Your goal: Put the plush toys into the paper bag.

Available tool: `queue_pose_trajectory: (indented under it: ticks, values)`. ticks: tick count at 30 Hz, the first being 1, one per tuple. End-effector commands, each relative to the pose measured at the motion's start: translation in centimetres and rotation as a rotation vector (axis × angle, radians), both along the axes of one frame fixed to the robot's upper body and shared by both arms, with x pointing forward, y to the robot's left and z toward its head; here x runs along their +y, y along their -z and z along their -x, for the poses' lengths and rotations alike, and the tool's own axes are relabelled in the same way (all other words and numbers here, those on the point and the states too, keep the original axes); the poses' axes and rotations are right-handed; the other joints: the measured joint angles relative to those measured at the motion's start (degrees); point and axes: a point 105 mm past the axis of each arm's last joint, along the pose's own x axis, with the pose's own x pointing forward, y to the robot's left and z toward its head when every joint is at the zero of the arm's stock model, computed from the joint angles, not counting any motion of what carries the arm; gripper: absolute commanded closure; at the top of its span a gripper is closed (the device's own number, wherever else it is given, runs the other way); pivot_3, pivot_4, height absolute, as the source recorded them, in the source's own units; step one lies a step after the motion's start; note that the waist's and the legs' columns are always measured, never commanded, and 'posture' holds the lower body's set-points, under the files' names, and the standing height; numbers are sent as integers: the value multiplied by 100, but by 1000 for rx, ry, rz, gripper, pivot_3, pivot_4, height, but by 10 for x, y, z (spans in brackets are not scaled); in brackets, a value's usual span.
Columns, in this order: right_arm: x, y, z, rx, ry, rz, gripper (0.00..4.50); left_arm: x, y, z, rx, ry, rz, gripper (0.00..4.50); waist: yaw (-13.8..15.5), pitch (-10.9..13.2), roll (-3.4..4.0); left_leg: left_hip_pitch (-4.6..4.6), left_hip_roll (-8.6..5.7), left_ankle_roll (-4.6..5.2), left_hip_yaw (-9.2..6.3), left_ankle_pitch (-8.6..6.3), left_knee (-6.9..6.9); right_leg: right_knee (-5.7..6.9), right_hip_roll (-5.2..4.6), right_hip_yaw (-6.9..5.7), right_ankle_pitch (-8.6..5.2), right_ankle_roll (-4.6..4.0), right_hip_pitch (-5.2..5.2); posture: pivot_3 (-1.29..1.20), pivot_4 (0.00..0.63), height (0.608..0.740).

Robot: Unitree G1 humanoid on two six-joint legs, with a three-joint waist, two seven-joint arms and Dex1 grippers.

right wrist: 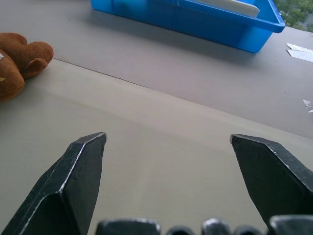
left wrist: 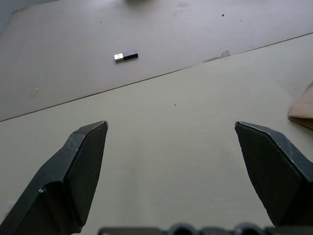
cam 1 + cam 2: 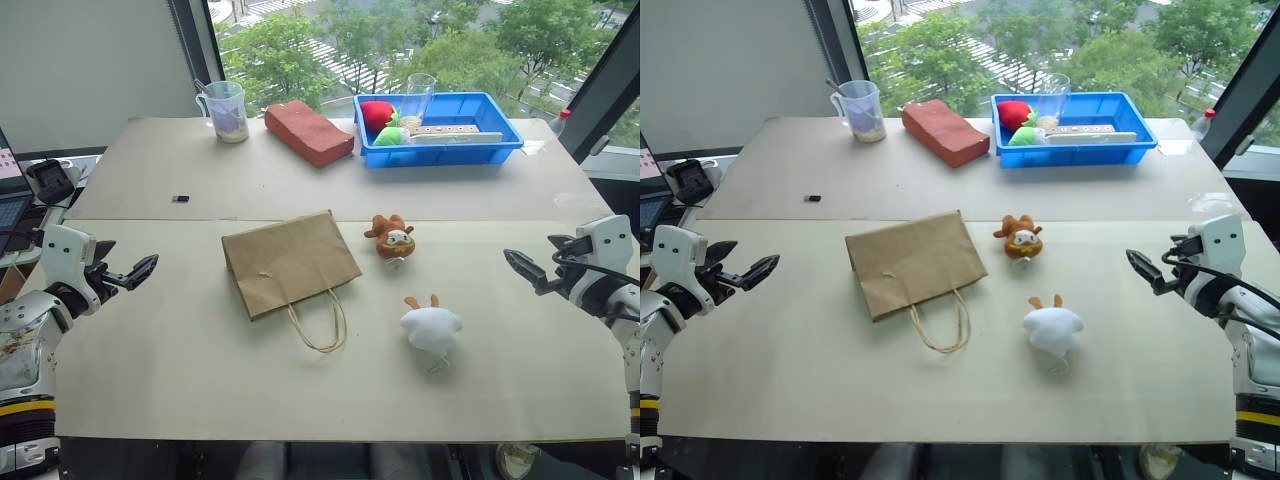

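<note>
Both grippers, left [image 3: 140, 268] and right [image 3: 520, 266], hover with fingers wide and empty. The paper bag [image 3: 290, 263] at frame centre lies flat, so either plush toy [image 3: 391, 238] could jam at its closed mouth.

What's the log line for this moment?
paper bag flat, unfilled | orange toy, white toy on table | left gripper, right gripper open, empty

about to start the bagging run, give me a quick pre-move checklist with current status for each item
1. Left gripper open and empty: ok.
2. Right gripper open and empty: ok.
3. Orange-brown plush free on the table, nothing on it: ok.
4. White plush free on the table, apart from the other toy: ok.
5. Paper bag mouth open to receive a toy: not ok, it lies flat.
6. Bag handles clear of both toys: ok.
</note>
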Motion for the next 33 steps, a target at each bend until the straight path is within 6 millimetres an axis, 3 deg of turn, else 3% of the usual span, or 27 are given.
queue_pose_trajectory:
  ticks: [1,3,4,7,11,15,22,26,33]
  values:
    - [-4,-23,2,-80,9,27,0,1,-15,-1,-46,15,-14,71,0,0,0,0,0,0,0,0,0,0,0,0,0,0,0,0,150,740]
    - [0,-28,2,-82,-15,34,0,-14,-31,-1,-78,101,11,71,2,0,0,0,0,0,0,0,0,0,0,0,0,0,0,0,150,740]
    - [12,-32,3,-72,-73,31,0,-36,-47,1,-93,221,-14,71,2,1,-1,0,0,0,0,0,0,1,0,0,0,0,0,0,150,740]
    - [48,-38,10,-28,-251,7,0,-93,-69,10,-79,513,-93,71,36,4,-5,-12,1,-1,-3,1,4,3,0,-1,0,0,-5,0,150,740]
    - [92,-37,26,46,-447,-17,0,-136,-69,19,-26,765,-217,71,25,-2,5,-6,0,0,-2,0,4,-3,0,0,0,1,3,0,150,740]
    - [139,-36,46,107,-658,-28,0,-177,-53,17,-3,1042,-414,71,28,0,6,-8,1,2,-2,-1,4,-4,4,-1,-1,1,1,0,150,740]
    - [178,-40,63,115,-794,-26,0,-202,-18,-1,-12,1236,-636,71,88,2,3,-17,0,2,-2,-1,8,-13,4,-1,-1,1,-3,0,150,740]
    - [182,-43,65,98,-791,-24,0,-210,1,-9,-28,1304,-736,71,115,2,2,-28,-2,2,-2,-1,13,-18,4,-2,-1,1,-6,0,150,740]
    - [189,-44,82,130,-835,-19,0,-216,10,-20,-52,1324,-756,71,126,2,2,-43,-3,3,-13,-1,17,-17,4,-8,-1,2,-10,0,150,740]
